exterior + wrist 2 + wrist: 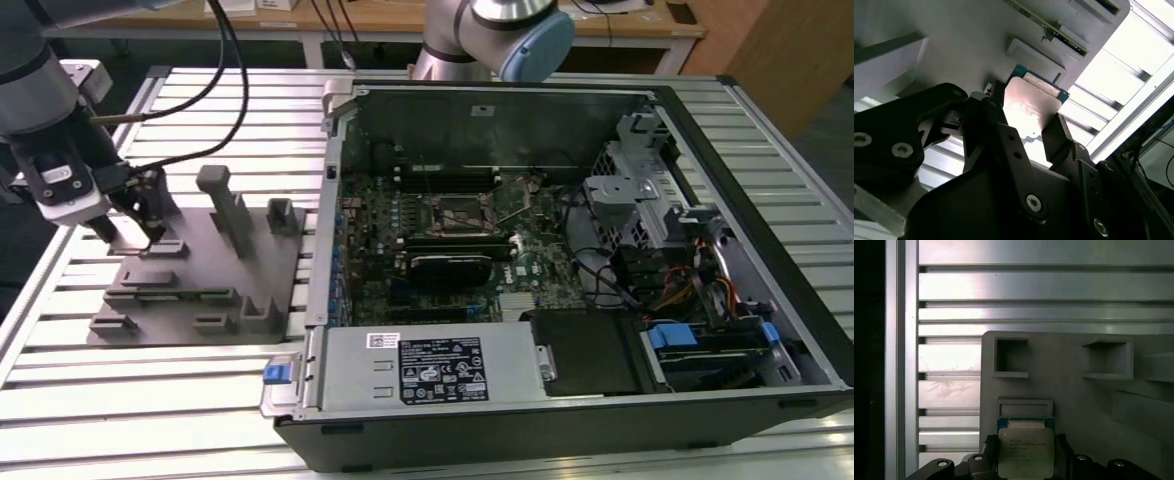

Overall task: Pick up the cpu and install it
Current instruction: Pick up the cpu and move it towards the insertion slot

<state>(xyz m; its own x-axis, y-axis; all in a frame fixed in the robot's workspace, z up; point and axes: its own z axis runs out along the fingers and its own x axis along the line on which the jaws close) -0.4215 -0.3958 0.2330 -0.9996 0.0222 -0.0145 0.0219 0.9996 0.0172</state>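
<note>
The cpu (1025, 440) is a flat square chip with a silvery top and a thin green rim. It sits between the two black fingers of my gripper (1026, 454), which is shut on it just over the grey holder plate (1069, 395). In the second wrist view the cpu (1033, 100) shows tilted, with a finger (1056, 132) pressed on each side of it at my gripper (1026, 120). In the exterior view my gripper (134, 238) hangs over the far end of the grey holder plate (200, 275) at the exterior view's left. The black cpu socket (461, 212) lies on the motherboard inside the open computer case.
The open computer case (561, 400) takes the middle and right of the slatted aluminium table (174, 400). Upright grey blocks (224, 205) stand on the holder plate. An arm's base (487, 40) rises behind the case. Cables (220, 60) hang near my arm.
</note>
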